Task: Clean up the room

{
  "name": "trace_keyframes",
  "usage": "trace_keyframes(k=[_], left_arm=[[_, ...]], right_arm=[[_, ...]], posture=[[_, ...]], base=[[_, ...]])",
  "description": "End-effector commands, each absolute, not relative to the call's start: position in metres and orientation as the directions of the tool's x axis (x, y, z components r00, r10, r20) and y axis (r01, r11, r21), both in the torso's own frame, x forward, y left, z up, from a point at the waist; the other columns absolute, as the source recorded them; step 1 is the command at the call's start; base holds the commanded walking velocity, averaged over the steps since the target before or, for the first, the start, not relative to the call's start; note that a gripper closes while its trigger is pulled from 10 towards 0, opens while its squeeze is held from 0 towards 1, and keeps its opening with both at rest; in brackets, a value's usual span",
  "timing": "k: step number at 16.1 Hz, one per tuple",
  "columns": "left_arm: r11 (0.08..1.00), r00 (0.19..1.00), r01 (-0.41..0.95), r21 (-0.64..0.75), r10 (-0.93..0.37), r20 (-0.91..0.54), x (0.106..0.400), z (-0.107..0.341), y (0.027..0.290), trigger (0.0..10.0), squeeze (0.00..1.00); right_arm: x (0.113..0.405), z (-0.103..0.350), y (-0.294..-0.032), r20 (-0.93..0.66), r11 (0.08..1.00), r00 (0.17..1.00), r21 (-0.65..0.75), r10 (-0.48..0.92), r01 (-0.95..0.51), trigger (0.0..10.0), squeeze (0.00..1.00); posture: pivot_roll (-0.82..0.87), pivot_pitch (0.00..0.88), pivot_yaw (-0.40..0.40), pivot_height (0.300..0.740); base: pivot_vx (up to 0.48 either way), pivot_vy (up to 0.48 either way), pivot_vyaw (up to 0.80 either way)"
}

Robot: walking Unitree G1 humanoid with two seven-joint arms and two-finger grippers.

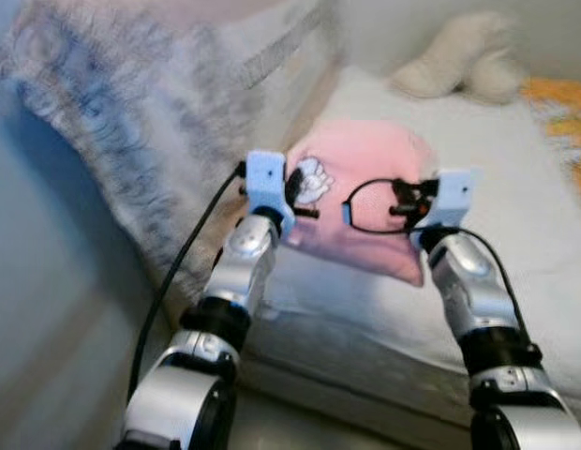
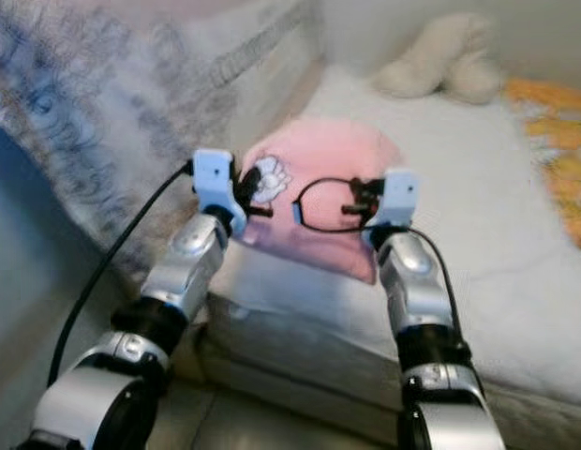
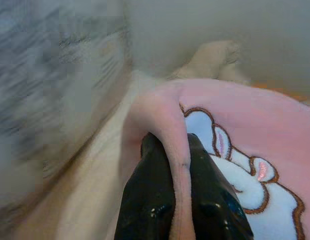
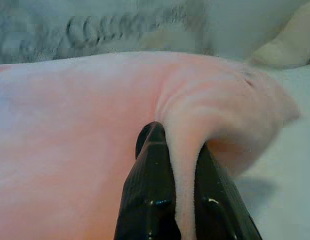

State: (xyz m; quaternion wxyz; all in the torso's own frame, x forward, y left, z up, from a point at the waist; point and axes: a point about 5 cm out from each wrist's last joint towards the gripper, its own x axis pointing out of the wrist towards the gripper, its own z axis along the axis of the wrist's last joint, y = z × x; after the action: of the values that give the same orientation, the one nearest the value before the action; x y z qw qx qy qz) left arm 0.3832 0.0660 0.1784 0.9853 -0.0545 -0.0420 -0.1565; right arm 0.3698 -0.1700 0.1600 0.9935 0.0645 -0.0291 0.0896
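**Gripping a pink cloth at two edges above the bed**

Pinching a fold of the pink cloth (image 3: 255,125), the two black fingers (image 3: 150,200) of the left gripper (image 3: 177,150) are closed narrowly, with the cloth's hem running between them. Beside this fold lies a white embroidered figure (image 3: 245,180) outlined in brown, with small pink patches. In the right wrist view, the right gripper (image 4: 177,137) likewise has its fingers (image 4: 150,190) drawn narrow around a raised ridge of the same cloth, which bunches and rises just beyond the tips.

In the left eye view, the pink cloth sits at the centre of the frame, stretched between the two grippers, the left gripper (image 1: 295,192) at its left edge and the right gripper (image 1: 417,202) at its right edge. Each wrist carries a light blue block (image 1: 265,178), and a black cable (image 1: 178,272) runs down from the left one toward the lower left. The silver arms (image 1: 469,281) enter from the bottom of the frame.

Below and around the cloth lies the bed (image 1: 515,187), covered in a pale sheet. A grey patterned blanket (image 1: 131,122) occupies the upper left. A cream plush toy (image 1: 464,61) rests at the upper right, with an orange patterned fabric (image 1: 562,108) at the right edge. The head views are somewhat blurred.
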Motion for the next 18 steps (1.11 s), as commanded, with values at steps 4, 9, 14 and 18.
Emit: trace_keyframes(k=[4,9,14,18], left_arm=[[0.960,0.960,0.261,-0.098,-0.247,0.131,0.387,0.188,0.076,10.0,0.00],[0.976,0.979,0.193,-0.102,-0.184,0.090,0.391,0.183,0.082,10.0,0.00],[0.984,0.997,0.072,-0.165,-0.068,0.025,0.392,0.159,0.084,10.0,0.00],[0.985,0.992,0.097,-0.141,-0.107,-0.065,0.383,0.137,0.066,10.0,0.00]], right_arm=[[0.371,0.167,-0.173,0.094,0.980,0.982,0.102,0.163,-0.173,10.0,0.00],[0.378,0.165,-0.166,0.045,0.972,0.971,-0.012,0.234,-0.233,10.0,0.00],[0.389,0.143,-0.156,-0.166,0.905,0.925,-0.206,0.342,-0.372,10.0,0.00],[0.378,0.110,-0.166,-0.281,0.921,0.922,-0.208,0.266,-0.329,10.0,0.00]], posture=[[0.17,0.000,0.004,0.740],[0.16,0.000,-0.006,0.740],[0.15,0.098,-0.077,0.740],[0.15,0.139,-0.101,0.740]], base=[[0.480,0.000,0.51],[0.468,0.000,0.10],[0.084,0.000,0.00],[0.000,0.000,0.00]])
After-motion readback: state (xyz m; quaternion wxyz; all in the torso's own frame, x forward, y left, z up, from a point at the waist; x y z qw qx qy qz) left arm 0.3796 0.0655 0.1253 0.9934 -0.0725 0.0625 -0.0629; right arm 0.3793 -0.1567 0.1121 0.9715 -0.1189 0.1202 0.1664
